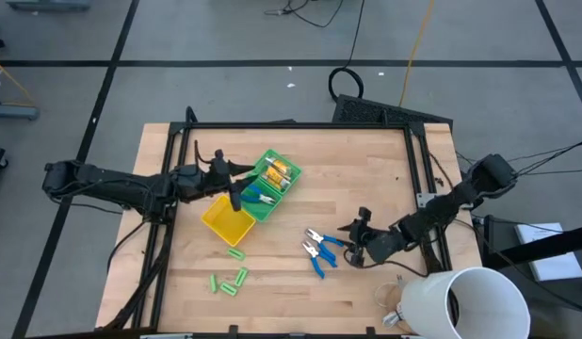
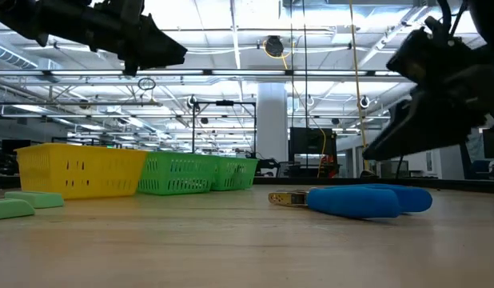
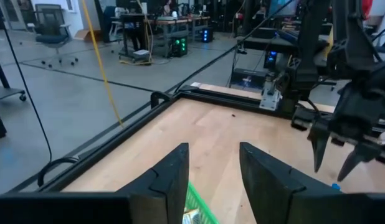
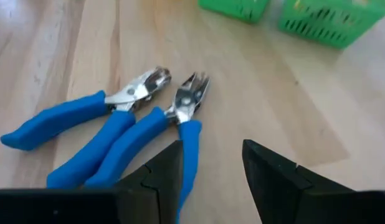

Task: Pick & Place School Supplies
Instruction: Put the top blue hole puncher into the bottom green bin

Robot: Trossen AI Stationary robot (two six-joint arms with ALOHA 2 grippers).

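The right gripper [image 1: 359,229] hangs low over the desk [image 1: 366,179] at about four o'clock from the desk's middle, its fingers parted and empty, pointed at the blue-handled cutters [image 1: 316,250] lying just beside it at its nine o'clock; the right wrist view shows two of these tools [image 4: 124,130] side by side, metal noses away from the gripper, blue handles fanning towards it, one handle running in between the dark fingers [image 4: 161,177].

The step in hand looks to be picking one cutter; to do it well, the gripper should centre on a single tool, close across both of its handles near the pivot so it cannot swing, and keep clear of the neighbouring tool, since the two lie nearly touching and a wide close could drag both.

The left gripper [image 1: 236,195] hovers above the green-and-yellow tray [image 1: 227,224] at about ten o'clock from the desk's middle, fingers apart with nothing between them; the tray's green part already holds yellow-orange pieces [image 1: 280,173] and a blue tool [image 1: 261,197]; light-green sticks [image 1: 231,279] lie loose at the tray's six o'clock, well apart from the cutters; a big white cup [image 1: 465,301] stands at the desk's five o'clock corner.
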